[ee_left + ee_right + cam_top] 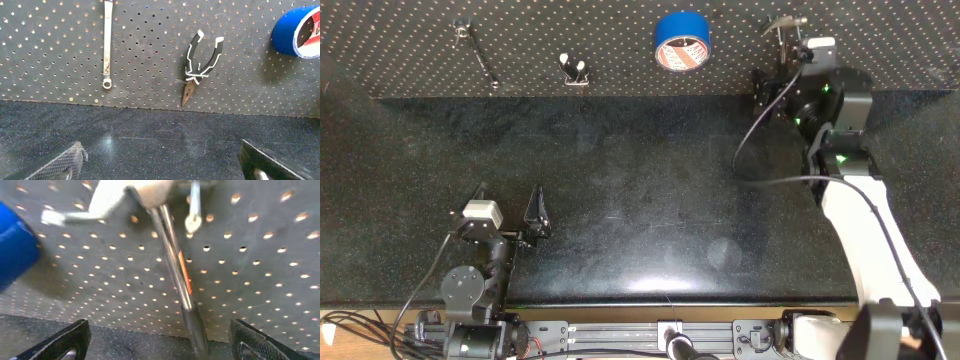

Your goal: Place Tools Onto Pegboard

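Note:
A hammer (175, 272) hangs on the pegboard (260, 280), head up by a metal hook (192, 210) and handle pointing down. My right gripper (160, 347) is open just in front of it, fingers wide on either side of the handle's end and not touching it. From above, the hammer (785, 30) sits at the board's right end, with the right gripper (782, 72) close below. A wrench (106, 45), black-handled pliers (200, 65) and a blue tape roll (297, 32) also hang on the board. My left gripper (160, 167) is open and empty, low over the table.
The pegboard (880, 40) runs along the far edge of the dark table (650, 200). The left gripper (536, 212) rests near the front left, close to its base. A black cable (750, 150) loops off the right arm over the table.

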Tool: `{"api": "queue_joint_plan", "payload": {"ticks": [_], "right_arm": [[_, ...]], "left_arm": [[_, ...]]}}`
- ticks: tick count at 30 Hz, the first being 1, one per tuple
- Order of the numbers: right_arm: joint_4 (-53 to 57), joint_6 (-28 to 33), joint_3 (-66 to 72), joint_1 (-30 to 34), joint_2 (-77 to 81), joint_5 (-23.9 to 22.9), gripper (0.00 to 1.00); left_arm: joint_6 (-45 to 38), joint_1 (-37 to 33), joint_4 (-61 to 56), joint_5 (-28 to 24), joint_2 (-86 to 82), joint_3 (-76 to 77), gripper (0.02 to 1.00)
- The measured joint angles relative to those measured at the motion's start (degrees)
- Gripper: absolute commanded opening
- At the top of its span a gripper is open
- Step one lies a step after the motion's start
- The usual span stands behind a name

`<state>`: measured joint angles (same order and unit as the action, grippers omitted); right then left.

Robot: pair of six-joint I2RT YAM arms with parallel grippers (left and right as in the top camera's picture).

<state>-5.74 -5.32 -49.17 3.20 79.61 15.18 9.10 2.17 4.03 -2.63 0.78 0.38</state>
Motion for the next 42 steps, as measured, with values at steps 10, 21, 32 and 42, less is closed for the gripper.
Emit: {"api": "queue_joint_plan", "payload": {"ticks": [10, 21, 32, 42], "right_arm": [[-0.39, 0.00, 28.15, 0.00, -38.21, -4.68, 0.908], [0.92, 0.02, 43.93, 0.00, -69.53, -5.22, 0.910], [8.70, 0.00, 48.81, 0.00, -71.08, -5.22, 0.915], [8.68, 0.00, 48.78, 0.00, -78.75, -5.25, 0.915]], "left_arm": [[0.00, 0.00, 0.02, -0.02, 0.00, 0.00, 0.996], [0.00, 0.00, 0.02, -0.02, -0.04, 0.02, 0.996], [0.00, 0.00, 0.02, -0.02, -0.04, 0.02, 0.996], [0.00, 0.00, 0.02, -0.02, -0.04, 0.02, 0.996]]}}
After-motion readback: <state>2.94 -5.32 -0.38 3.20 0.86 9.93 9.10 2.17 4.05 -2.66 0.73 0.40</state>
